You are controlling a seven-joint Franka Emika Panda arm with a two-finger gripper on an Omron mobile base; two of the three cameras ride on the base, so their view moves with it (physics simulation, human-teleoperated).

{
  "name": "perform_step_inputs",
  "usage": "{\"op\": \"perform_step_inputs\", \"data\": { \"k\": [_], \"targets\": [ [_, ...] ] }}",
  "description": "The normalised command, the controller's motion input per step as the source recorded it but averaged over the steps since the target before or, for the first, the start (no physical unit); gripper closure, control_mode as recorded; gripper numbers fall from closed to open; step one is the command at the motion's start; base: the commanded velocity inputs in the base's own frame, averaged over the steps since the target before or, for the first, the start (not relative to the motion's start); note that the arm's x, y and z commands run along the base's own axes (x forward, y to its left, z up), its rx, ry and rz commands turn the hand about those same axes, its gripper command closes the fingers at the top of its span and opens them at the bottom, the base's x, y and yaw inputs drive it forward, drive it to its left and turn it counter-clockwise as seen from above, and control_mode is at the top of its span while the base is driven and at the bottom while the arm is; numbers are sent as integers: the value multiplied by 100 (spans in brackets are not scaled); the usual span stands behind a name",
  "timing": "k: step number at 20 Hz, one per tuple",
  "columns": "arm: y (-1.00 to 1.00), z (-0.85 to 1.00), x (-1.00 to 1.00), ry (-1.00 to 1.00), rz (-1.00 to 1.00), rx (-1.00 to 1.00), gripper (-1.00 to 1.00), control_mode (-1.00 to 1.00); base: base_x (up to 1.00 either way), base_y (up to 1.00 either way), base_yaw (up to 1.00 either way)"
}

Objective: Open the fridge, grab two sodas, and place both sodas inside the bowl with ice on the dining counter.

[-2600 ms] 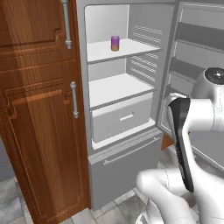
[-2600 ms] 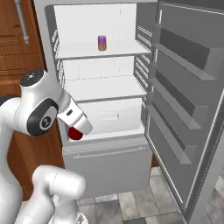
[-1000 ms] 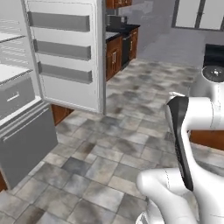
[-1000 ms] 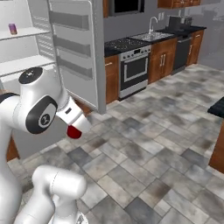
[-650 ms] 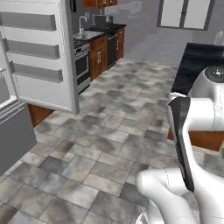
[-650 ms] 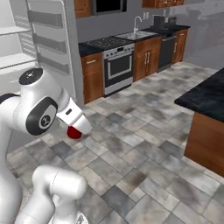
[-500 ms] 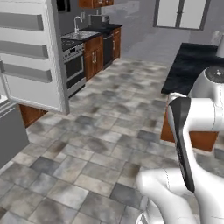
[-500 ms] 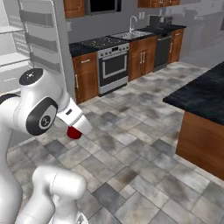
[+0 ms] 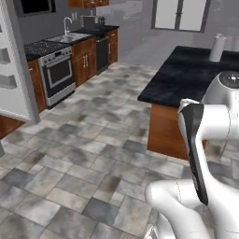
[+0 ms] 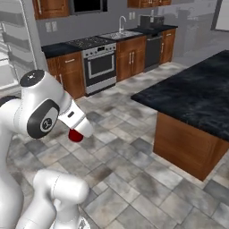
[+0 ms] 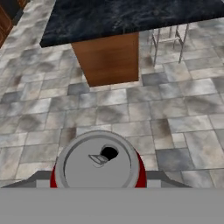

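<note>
- Red soda can gripped in the end effector, silver pull-tab top facing the hand camera, finger tips visible on both sides of it.
- Same can seen as a red tip below the white wrist in the right base view, held over the grey tiled floor.
- Dining surface ahead, black marble-patterned slab on a brown wooden base, well apart from the can.
- Metal stool legs beside that wooden base in the hand view.
- White upright roll standing on the far part of the surface.
- Open fridge door at the left edge of the left base view.
- Oven and sink along the far wall.
- Against half a second ago: views swung round with the base, dining surface nearer, fridge almost out of frame, can held the same.
</note>
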Motion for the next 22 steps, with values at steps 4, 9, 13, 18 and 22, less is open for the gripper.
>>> {"op": "perform_step_inputs", "data": {
  "k": [4,9,13,18,22],
  "targets": [
    [0,0,0,0,0,0,100,100,0,-100,4],
    [0,0,0,0,0,0,100,100,0,-100,5],
    [0,0,0,0,0,0,100,100,0,-100,6],
    [0,0,0,0,0,0,100,100,2,-100,5],
    [0,0,0,0,0,0,100,100,4,-100,6]
  ]
}}
